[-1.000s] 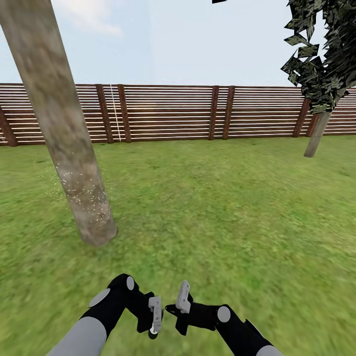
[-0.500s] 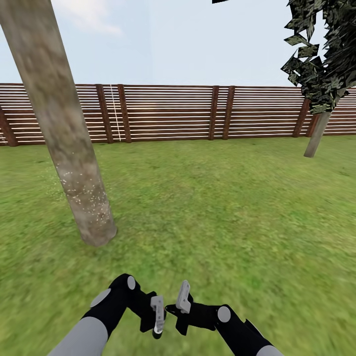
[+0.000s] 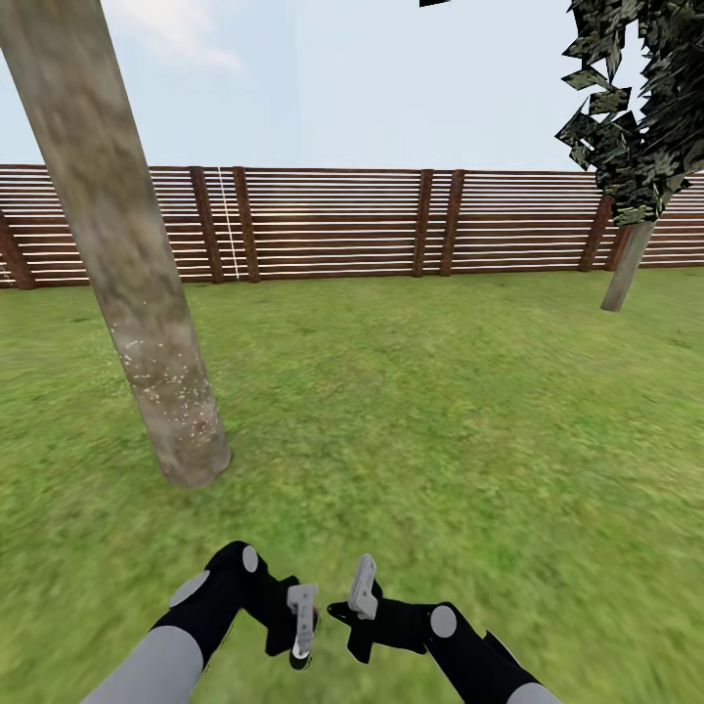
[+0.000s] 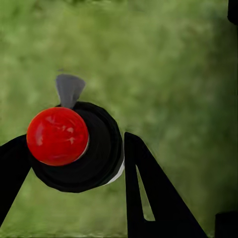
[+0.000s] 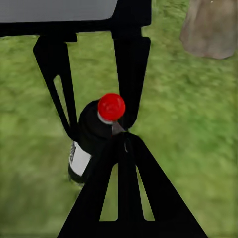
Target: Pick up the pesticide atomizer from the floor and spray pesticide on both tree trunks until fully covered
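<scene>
Black and red-capped, the atomizer [image 4: 74,148] sits clenched between the left gripper's [image 4: 74,163] fingers in the left wrist view, its grey nozzle pointing away over the grass [image 4: 168,64]. From the right wrist, the bottle [image 5: 94,139] hangs in that same grip. Low in the head view's centre, the left gripper [image 3: 301,621] and right gripper [image 3: 362,592] hang close together; the right gripper's fingers look pressed together, empty. A thick trunk [image 3: 127,284] leans at the left, near the arms. Far right, a second trunk [image 3: 626,264] stands by the fence [image 3: 332,225].
</scene>
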Controlling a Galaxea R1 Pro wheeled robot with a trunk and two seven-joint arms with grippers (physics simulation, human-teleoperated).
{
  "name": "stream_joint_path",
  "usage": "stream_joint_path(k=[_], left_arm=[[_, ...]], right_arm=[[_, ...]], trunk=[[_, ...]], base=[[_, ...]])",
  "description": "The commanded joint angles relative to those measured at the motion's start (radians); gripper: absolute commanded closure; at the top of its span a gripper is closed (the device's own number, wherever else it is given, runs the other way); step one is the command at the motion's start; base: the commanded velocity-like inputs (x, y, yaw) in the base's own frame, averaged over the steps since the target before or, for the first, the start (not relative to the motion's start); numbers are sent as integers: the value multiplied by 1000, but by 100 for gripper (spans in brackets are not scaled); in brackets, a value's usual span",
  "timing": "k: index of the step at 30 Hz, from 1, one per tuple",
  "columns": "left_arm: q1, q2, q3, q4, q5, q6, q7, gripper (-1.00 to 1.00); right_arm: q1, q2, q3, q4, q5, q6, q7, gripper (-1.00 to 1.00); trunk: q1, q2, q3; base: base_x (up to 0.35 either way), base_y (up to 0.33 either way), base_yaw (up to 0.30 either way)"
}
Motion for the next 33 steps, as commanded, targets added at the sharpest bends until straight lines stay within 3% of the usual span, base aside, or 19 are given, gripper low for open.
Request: stream_joint_path(k=[1, 8, 13, 14, 17, 18, 20, 21, 23, 24, 25, 27, 29, 31, 33], left_arm=[[0, 13, 0, 0, 1, 2, 0, 100], [2, 109, 3, 1, -3, 8, 2, 100], [3, 208, 4, 40, 1, 5, 3, 100], [3, 222, 4, 43, 2, 5, 3, 100], [3, 244, 8, 45, 3, 6, 26, 100], [3, 245, 28, 46, 7, 6, 77, 100], [4, 237, 104, 69, 24, 5, 225, 100], [4, 231, 158, 97, 51, 5, 307, 100], [4, 222, 268, 138, 151, 1, 500, 100], [5, 221, 323, 163, 222, -3, 604, 100], [20, 224, 378, 204, 319, -28, 717, 100], [70, 228, 425, 234, 443, -132, 846, 100], [134, 225, 470, 243, 578, -243, 989, 100], [176, 223, 497, 264, 699, -308, 1107, 100], [215, 225, 506, 316, 760, -390, 1159, 100]], right_arm=[[0, -1, 0, 0, 0, 0, 0, 100], [0, -7, -2, 3, 0, 0, 0, 100], [0, -9, -2, 7, 0, 1, 0, 100], [0, -9, -2, 8, 0, 1, 0, -100], [0, -11, -5, 9, 0, 2, -3, -100], [0, -11, -7, 10, 1, 2, -5, -100], [0, -23, -10, 13, 0, 5, -40, -100], [0, -41, -12, 14, -3, 6, -101, -100], [2, -69, -43, 51, -6, 6, -241, -100], [3, -73, -79, 117, -8, 5, -316, -100], [4, -75, -140, 230, -10, 2, -431, -100], [5, -76, -211, 357, -11, -25, -621, -100], [9, -75, -234, 414, -13, -133, -820, -100], [44, -71, -240, 430, -14, -246, -990, -100], [80, -62, -243, 434, -25, -321, -1097, -100]], trunk=[[0, 0, 0], [0, 0, 0], [0, 0, 0], [0, 0, 0], [0, 0, 0], [0, 0, 0], [0, 0, 0], [0, 0, 0], [0, 0, 0], [0, 0, 0], [0, 0, 0], [0, 0, 0], [0, 0, 0], [0, 0, 0], [0, 0, 0]], base=[[0, 0, 0], [0, 0, 0], [0, 0, 0], [0, 0, 0], [0, 0, 0], [0, 0, 0], [0, 0, 0], [0, 0, 0], [0, 0, 0], [0, 0, 0], [0, 0, 0], [0, 0, 0], [0, 0, 0], [0, 0, 0], [0, 0, 0]])
